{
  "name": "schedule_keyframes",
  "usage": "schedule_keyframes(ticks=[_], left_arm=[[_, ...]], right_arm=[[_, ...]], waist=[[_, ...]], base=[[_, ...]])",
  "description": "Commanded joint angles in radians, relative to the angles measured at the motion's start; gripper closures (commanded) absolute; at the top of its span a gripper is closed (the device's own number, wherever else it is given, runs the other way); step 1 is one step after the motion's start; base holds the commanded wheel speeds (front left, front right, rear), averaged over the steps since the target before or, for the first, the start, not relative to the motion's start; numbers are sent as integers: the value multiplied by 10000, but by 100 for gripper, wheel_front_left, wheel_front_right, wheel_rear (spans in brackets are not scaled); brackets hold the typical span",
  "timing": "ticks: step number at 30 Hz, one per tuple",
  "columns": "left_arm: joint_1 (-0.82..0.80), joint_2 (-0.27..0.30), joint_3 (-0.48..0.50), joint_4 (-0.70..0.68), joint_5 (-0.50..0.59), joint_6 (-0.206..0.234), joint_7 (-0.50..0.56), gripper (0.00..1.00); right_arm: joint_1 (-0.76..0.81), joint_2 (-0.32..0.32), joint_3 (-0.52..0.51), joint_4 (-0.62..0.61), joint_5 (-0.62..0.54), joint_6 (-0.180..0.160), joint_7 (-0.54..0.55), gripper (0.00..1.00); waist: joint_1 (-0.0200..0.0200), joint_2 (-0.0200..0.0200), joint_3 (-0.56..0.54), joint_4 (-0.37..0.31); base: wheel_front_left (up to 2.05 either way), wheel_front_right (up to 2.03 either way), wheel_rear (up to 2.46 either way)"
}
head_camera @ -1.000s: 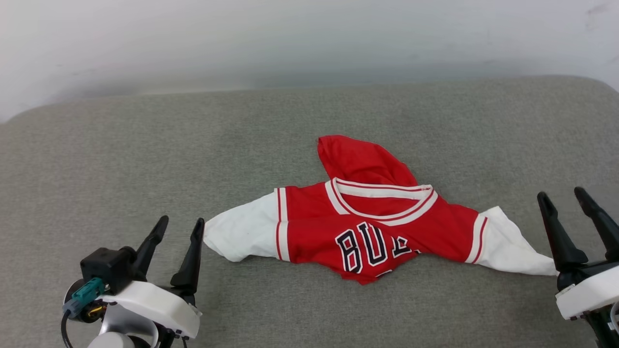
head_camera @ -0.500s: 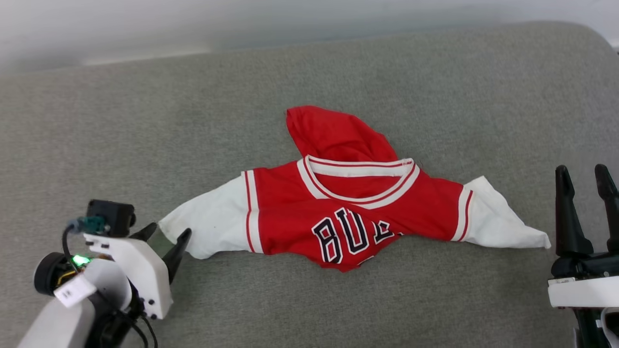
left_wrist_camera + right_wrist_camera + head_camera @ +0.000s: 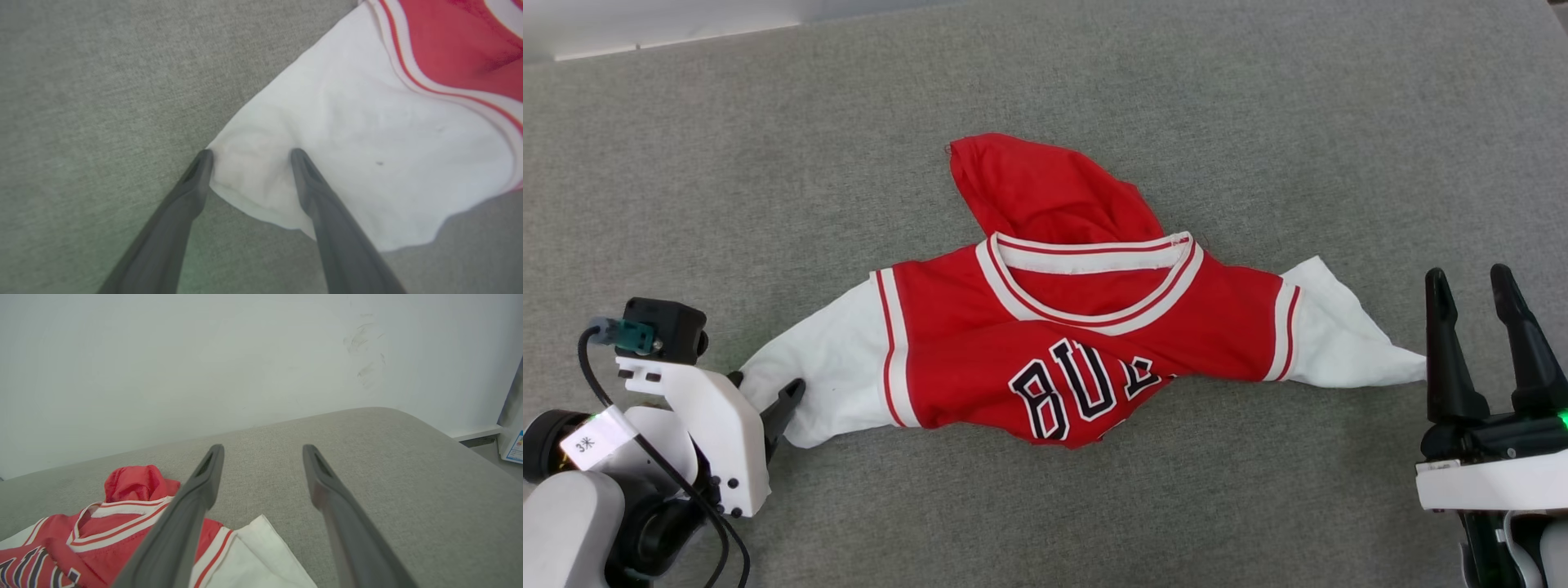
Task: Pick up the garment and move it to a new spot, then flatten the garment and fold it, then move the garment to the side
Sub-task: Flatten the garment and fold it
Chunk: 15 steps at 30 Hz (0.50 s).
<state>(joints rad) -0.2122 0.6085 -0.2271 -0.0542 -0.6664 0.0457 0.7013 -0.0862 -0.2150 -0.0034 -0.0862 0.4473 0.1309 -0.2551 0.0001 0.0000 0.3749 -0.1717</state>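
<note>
While the grey upholstered surface (image 3: pixel 1258 122) spreads under everything and meets a pale wall (image 3: pixel 163 355) at its far edge, the garment (image 3: pixel 947 343) lies crumpled near the middle of it, front side up and stretched sideways between the two arms. Its red body is bunched, with a loose red fold (image 3: pixel 1045 192) thrown out beyond the collar on the far side and the lower hem tucked under, so the black lettering (image 3: pixel 1078 388) reads only as "BUL" before the cloth hides the rest. One white sleeve (image 3: pixel 825 367) runs out to the robot's left and the other white sleeve (image 3: pixel 1339 343) tapers to a point on the robot's right. The left gripper (image 3: pixel 252 154) is down at the cuff end of the left-hand sleeve with its jaws spread: one fingertip (image 3: pixel 204 157) sits at the very corner of the cloth, the other rests on the white fabric, and the cuff lies between them unpinched. The right gripper (image 3: pixel 1467 273) stands just beside the pointed tip of the other sleeve, jaws apart with nothing between them. A striped white-and-red neck trim (image 3: pixel 1086 269) curves across the chest. A few faint scuff marks (image 3: pixel 363 355) show on the wall, and a tiny dark speck (image 3: pixel 379 163) sits on the left-hand sleeve.
</note>
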Motion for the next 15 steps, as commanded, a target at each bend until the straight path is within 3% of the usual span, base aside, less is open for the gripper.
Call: schedule_keyframes(ticks=[1,4,5,7,15], left_arm=[[554,-113,-332,293,-97,83,402,0],[945,-22,-658,309,-122,229,1151,0],[1015,-29,-714,300,-151,261,1291,9],[1006,-50,-758,253,-108,320,1325,100],[464,-322,-317,-48,245,388,-224,100]], right_arm=[[-140,58,7,33,-79,-3,-58,0],[-167,87,22,101,-157,-3,-85,0],[-181,93,18,119,-169,-3,-82,0],[-210,102,23,143,-205,-3,-86,0],[-61,-135,-21,316,-384,-3,-89,0]], waist=[[-1,0,72,-64],[-1,0,125,-92],[-1,0,134,-91],[-1,0,122,-74],[-1,0,-338,213]], base=[[0,0,0],[0,0,0],[0,0,0],[0,0,0],[0,0,0]])
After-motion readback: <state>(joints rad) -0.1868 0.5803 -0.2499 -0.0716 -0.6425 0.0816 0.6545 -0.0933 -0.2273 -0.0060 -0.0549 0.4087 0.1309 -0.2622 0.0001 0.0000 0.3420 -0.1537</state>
